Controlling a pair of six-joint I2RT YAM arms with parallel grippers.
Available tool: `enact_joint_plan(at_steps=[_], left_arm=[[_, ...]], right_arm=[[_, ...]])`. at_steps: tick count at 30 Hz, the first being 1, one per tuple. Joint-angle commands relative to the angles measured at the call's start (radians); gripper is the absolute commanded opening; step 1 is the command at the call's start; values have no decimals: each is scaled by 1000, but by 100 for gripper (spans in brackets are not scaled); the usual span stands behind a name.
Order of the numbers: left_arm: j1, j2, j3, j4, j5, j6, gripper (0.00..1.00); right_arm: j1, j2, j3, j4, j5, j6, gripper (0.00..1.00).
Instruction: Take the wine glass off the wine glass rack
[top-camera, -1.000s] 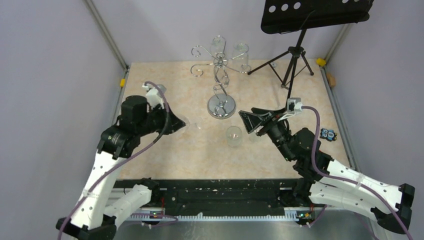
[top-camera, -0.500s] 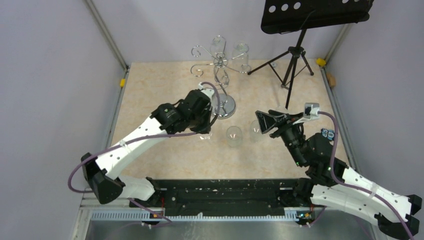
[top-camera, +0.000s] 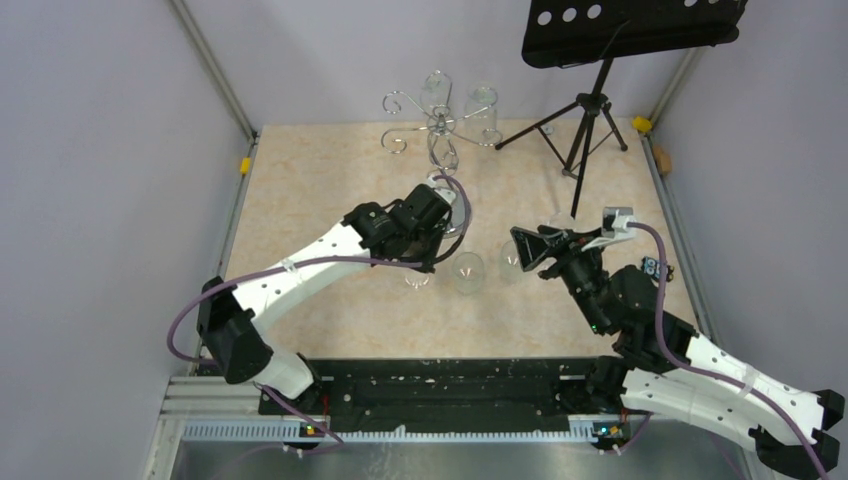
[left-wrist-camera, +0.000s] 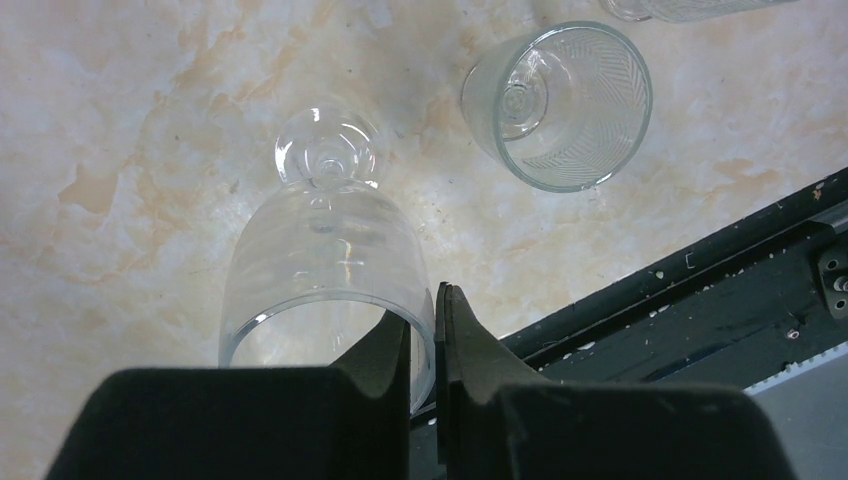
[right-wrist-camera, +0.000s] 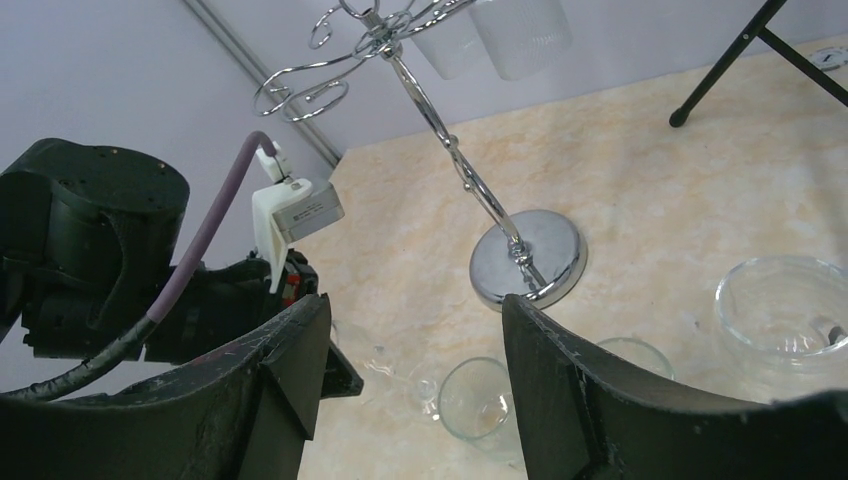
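Note:
The chrome wine glass rack (top-camera: 440, 128) stands at the back centre, with two glasses (top-camera: 482, 106) hanging from its curled arms; it also shows in the right wrist view (right-wrist-camera: 452, 150). My left gripper (top-camera: 428, 250) is in front of the rack's base. In the left wrist view my left gripper (left-wrist-camera: 425, 325) is shut on the rim of a clear wine glass (left-wrist-camera: 325, 250), one finger inside the bowl and one outside. The glass's foot points down at the table; I cannot tell whether it touches. My right gripper (top-camera: 530, 250) is open and empty to the right (right-wrist-camera: 415, 345).
A clear glass (top-camera: 467, 272) stands on the table just right of the held one, and another glass (top-camera: 512, 258) sits by my right gripper. A black tripod music stand (top-camera: 590, 110) is at the back right. The black rail (left-wrist-camera: 700, 280) runs along the near edge.
My left arm has swung from the left side to the centre, carrying the wine glass, and has gone a bit further right. My right arm has drawn back slightly to the right.

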Motion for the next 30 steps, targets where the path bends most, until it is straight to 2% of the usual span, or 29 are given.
enact_joint_plan(at_steps=[1, 6, 18, 23, 30], left_arm=[[-1, 14, 34, 62, 21, 31, 1], [-1, 37, 29, 50, 29, 34, 8], [-1, 8, 73, 0, -47, 59, 44], [-1, -67, 91, 5, -77, 81, 55], [16, -232, 35, 115, -106, 102, 66]], right_arm=[[-4, -22, 38, -18, 15, 8, 64], [-3, -28, 35, -22, 19, 13, 64], [-3, -25, 39, -30, 30, 24, 65], [-4, -31, 45, -23, 15, 26, 68], [-3, 9, 121, -31, 8, 36, 74]])
